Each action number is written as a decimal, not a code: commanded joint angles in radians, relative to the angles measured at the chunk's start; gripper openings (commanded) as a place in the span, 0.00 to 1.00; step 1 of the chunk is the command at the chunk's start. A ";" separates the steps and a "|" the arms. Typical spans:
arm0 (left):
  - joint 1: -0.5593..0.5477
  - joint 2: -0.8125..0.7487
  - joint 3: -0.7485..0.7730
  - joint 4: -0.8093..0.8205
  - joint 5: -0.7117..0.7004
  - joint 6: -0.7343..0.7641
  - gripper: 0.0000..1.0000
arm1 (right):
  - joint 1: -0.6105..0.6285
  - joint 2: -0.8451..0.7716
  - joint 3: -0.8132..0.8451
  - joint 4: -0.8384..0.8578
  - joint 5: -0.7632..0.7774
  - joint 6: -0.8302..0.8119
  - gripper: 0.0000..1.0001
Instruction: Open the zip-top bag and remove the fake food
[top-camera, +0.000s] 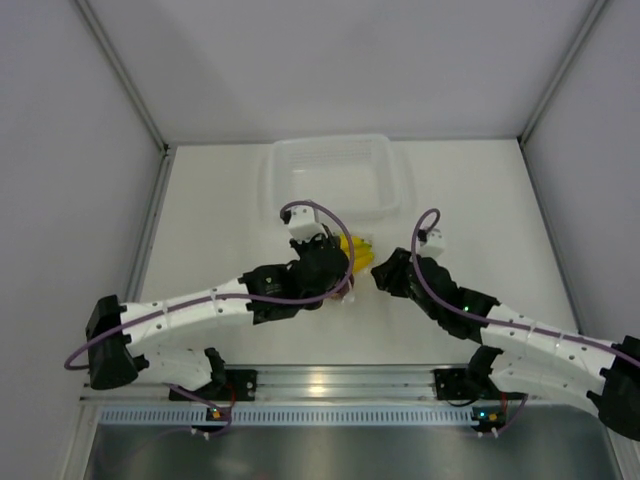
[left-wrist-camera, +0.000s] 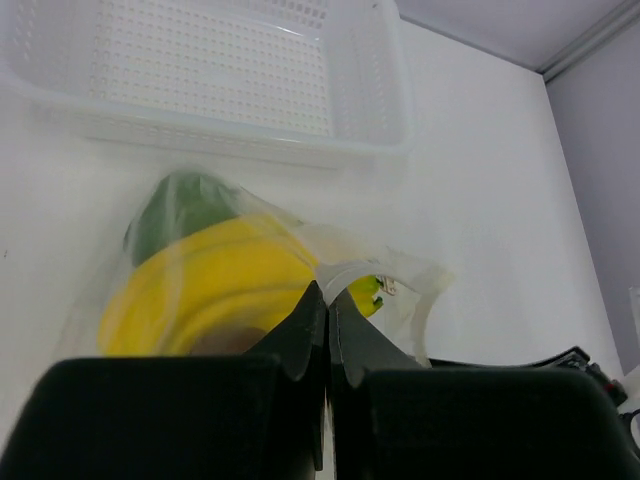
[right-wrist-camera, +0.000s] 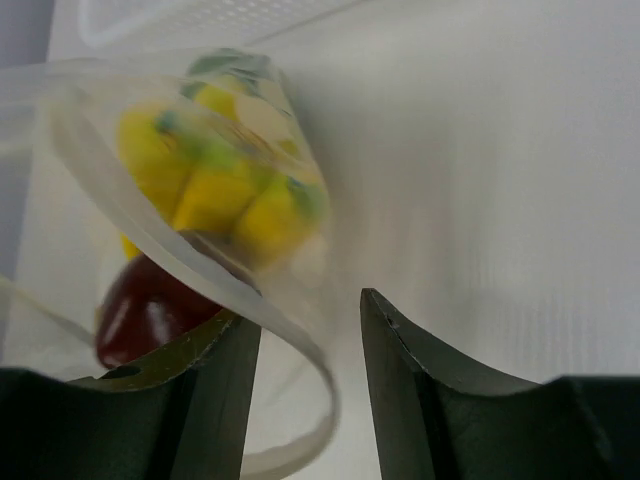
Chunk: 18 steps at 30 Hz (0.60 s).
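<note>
Trouble looks likeliest at the bag's mouth. The left fingers (left-wrist-camera: 290, 350) are pressed together, apparently pinching a fold of the bag (left-wrist-camera: 330, 250), which sits just ahead of them with the banana (left-wrist-camera: 215, 290) and green piece (left-wrist-camera: 180, 210) inside. The right fingers (right-wrist-camera: 400, 390) stand apart, with the bag's curled lip passing through the gap and the red fruit (right-wrist-camera: 150, 315) just beyond their left tip. If they close on both layers of the lip, a pull would drag the whole bag rather than part it. The thin film could also slip free, or the toys could tumble out and roll across the table (left-wrist-camera: 490, 170).
</note>
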<state>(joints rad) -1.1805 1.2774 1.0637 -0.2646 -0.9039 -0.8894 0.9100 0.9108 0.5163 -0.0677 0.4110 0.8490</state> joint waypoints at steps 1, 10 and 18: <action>-0.030 -0.043 -0.008 0.096 -0.164 -0.045 0.00 | 0.015 -0.021 -0.045 0.023 0.060 0.001 0.45; -0.056 -0.073 -0.042 0.096 -0.262 -0.051 0.00 | -0.054 -0.158 -0.095 -0.069 0.140 -0.114 0.09; -0.061 -0.050 -0.082 0.123 -0.166 -0.105 0.00 | -0.221 -0.190 0.005 -0.102 -0.138 -0.252 0.26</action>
<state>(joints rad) -1.2465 1.2415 0.9752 -0.2211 -1.0443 -0.9630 0.7136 0.7136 0.4480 -0.1249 0.3744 0.6918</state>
